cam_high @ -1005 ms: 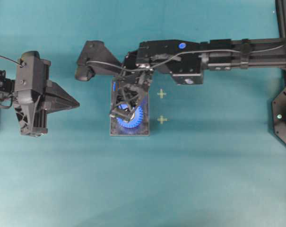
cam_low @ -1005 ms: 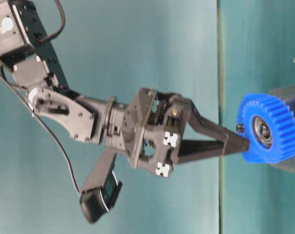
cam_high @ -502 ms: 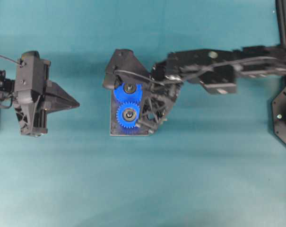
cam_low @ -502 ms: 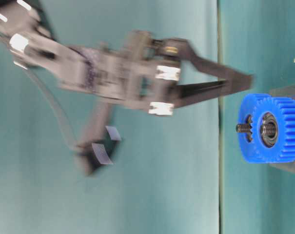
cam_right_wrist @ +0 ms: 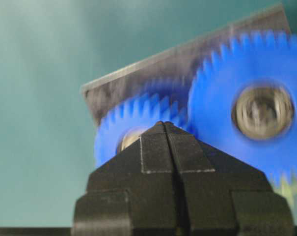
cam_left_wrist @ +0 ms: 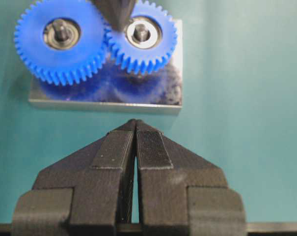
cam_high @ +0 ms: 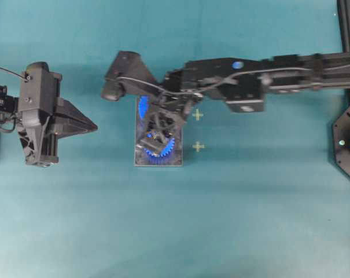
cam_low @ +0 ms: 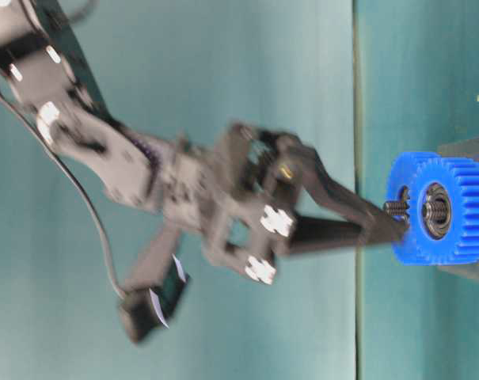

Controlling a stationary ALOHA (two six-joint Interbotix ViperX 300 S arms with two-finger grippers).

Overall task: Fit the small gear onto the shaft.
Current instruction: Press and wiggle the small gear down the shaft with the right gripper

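Note:
The small gear (cam_left_wrist: 141, 42) sits on the shaft (cam_left_wrist: 141, 33), whose silvery pin shows in its dark centre ring. It meshes with the larger blue gear (cam_left_wrist: 60, 39) on the dark grey plate (cam_left_wrist: 104, 96). My right gripper (cam_high: 154, 141) is shut and empty. Its tip rests on the small gear's top face (cam_right_wrist: 111, 142), near the hub. In the overhead view it hides most of the small gear (cam_high: 166, 152). My left gripper (cam_left_wrist: 135, 123) is shut and empty, high over the table a little short of the plate's near edge.
The larger gear (cam_high: 142, 107) is partly hidden under the right arm. Two pale cross marks (cam_high: 198, 114) lie on the teal mat right of the plate (cam_high: 177, 159). A black frame (cam_high: 348, 139) stands at the right edge.
Half a second ago my right gripper was swung aside, beside the plate, with both gears uncovered. It has come back over the small gear, tip on its face. The left arm has not moved.

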